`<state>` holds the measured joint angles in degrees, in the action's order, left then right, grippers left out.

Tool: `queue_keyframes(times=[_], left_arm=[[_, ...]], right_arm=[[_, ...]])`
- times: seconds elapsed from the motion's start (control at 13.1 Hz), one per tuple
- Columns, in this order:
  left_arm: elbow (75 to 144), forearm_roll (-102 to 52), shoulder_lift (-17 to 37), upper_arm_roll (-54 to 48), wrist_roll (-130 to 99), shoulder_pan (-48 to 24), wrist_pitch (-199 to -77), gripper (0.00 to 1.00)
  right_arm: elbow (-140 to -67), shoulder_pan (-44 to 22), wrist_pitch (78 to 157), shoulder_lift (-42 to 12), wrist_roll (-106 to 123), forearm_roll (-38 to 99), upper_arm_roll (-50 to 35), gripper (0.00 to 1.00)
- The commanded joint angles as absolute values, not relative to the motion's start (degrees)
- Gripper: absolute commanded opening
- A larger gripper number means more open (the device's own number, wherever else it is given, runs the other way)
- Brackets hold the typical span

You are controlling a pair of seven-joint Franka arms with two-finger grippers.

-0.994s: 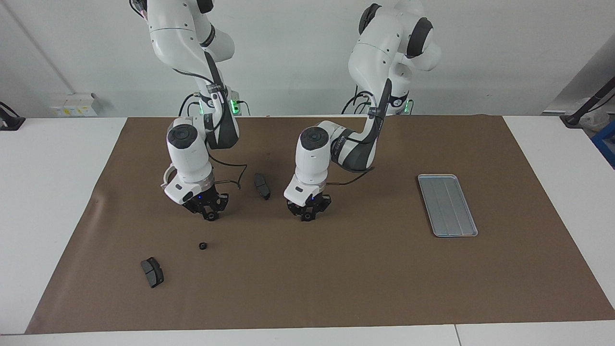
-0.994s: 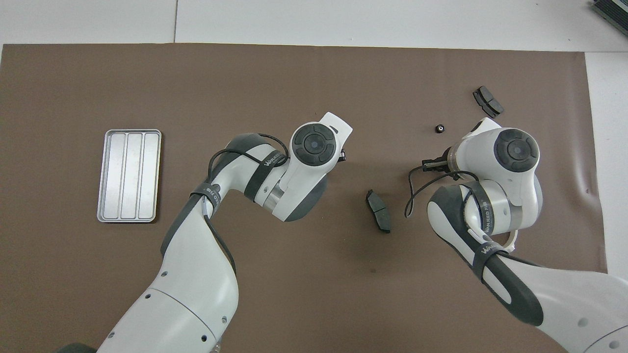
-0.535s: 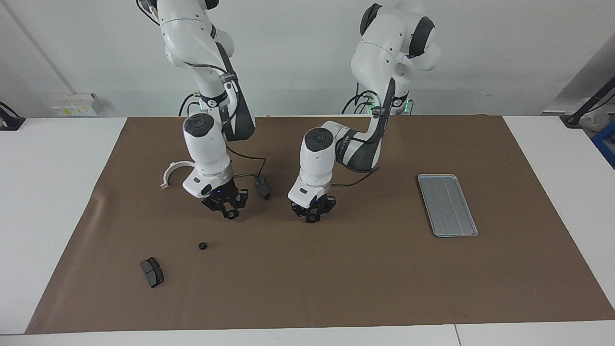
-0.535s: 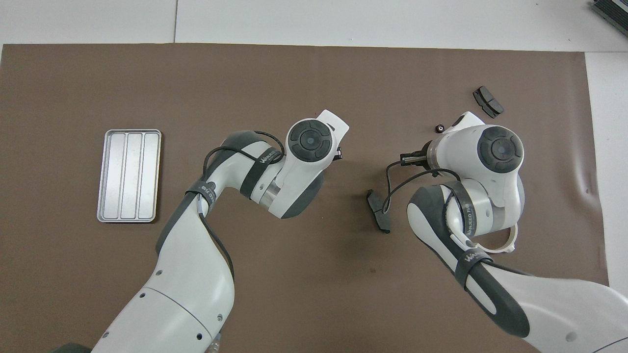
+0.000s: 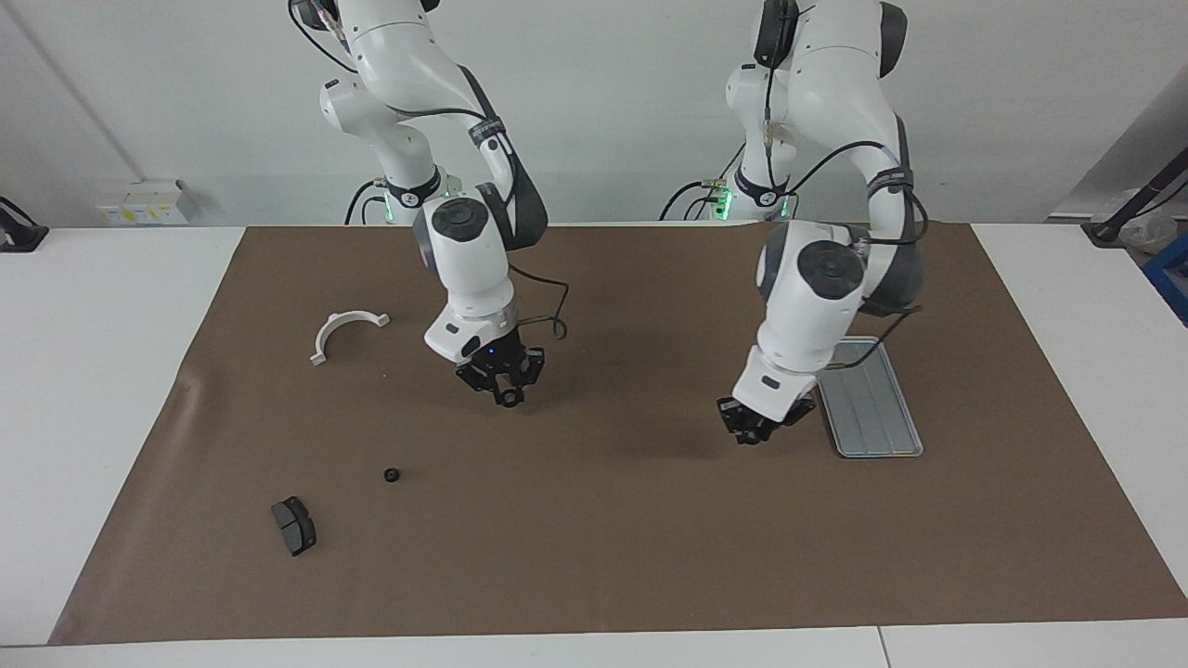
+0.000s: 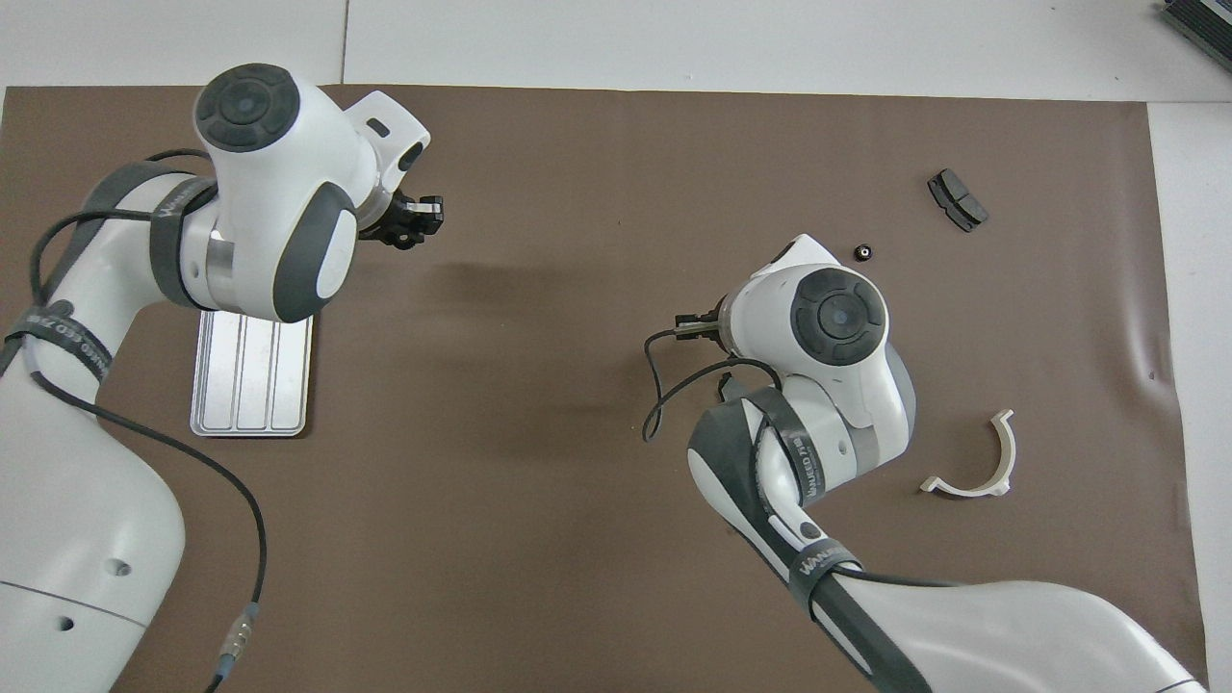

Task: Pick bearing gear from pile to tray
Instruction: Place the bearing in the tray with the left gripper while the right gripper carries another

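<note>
The silver-grey tray [image 5: 877, 408] lies toward the left arm's end of the table and also shows in the overhead view [image 6: 252, 385], partly under the left arm. My left gripper [image 5: 747, 429] hangs over the mat just beside the tray [image 6: 414, 212]. My right gripper [image 5: 503, 394] hangs over the mat near the table's middle [image 6: 688, 325]. Of the pile, one small black gear [image 5: 392, 475] [image 6: 864, 253] lies on the mat. A dark grey pad [image 5: 294, 525] [image 6: 957, 199] lies farther from the robots. A white half-ring [image 5: 345, 331] [image 6: 972, 462] lies nearer to them.
A second dark pad [image 6: 729, 385] is almost hidden under the right arm. The brown mat [image 5: 603, 538] covers the table. A cable [image 6: 664, 385] loops from the right wrist.
The left arm has swung from mid-table to beside the tray and risen. The right arm has moved toward the table's middle, uncovering the white half-ring. The loose gear and pad have not moved.
</note>
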<state>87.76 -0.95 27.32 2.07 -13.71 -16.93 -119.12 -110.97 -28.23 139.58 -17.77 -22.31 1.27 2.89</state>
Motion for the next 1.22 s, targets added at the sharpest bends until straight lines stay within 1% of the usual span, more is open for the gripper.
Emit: queue_keyframes(times=[0.0, 0.15, 0.23, 0.54, 0.61, 0.76, 0.84, 0.92, 0.99, 1.07, 1.15], left_arm=[[97.27, -1.85, 22.95, 1.49, -2.77, -12.06, -121.72, 0.00], [102.45, -1.93, 21.37, 1.49, 2.79, -9.15, -124.09, 0.00], [104.48, -1.93, 20.66, 1.41, 5.07, -7.66, -124.97, 0.00], [108.97, -3.16, 19.25, 1.49, 9.14, -5.01, -127.96, 0.00], [110.64, -3.25, 18.81, 1.49, 9.40, -4.49, -129.97, 0.02], [112.58, -3.34, 18.37, 1.41, 10.63, -3.61, -132.18, 0.04], [112.59, -3.34, 18.37, 1.41, 10.90, -2.82, -132.10, 0.04], [112.59, -3.34, 18.37, 1.41, 11.25, -2.55, -132.10, 0.05], [112.59, -3.34, 18.28, 1.41, 11.34, -2.46, -132.19, 0.10], [112.50, -3.43, 18.28, 1.41, 11.25, -2.46, -132.36, 0.24], [112.33, -4.30, 18.37, 1.41, 11.25, -2.46, -132.36, 0.49]], right_arm=[[-102.07, -31.98, 136.33, -24.68, -28.98, -0.43, 3.16, 0.00], [-94.17, -33.13, 131.51, -28.90, -34.69, -3.77, 2.99, 0.00], [-92.57, -34.00, 131.05, -30.13, -35.67, -4.21, 2.99, 0.00], [-93.34, -36.47, 131.49, -31.29, -37.79, -4.31, 2.99, 0.03], [-93.60, -36.47, 131.75, -31.29, -37.79, -4.39, 2.99, 0.07], [-96.40, -36.74, 133.15, -31.20, -37.97, -4.48, 2.99, 0.12], [-96.33, -36.74, 133.24, -31.20, -37.88, -4.48, 2.99, 0.22], [-96.15, -36.48, 133.16, -31.11, -37.88, -4.48, 2.99, 0.60], [-96.07, -36.47, 133.24, -31.11, -37.97, -4.48, 2.99, 0.98], [-95.54, -36.39, 132.98, -31.11, -37.97, -4.40, 2.99, 1.00], [-94.67, -36.39, 132.37, -31.03, -38.06, -4.31, 3.08, 1.00]])
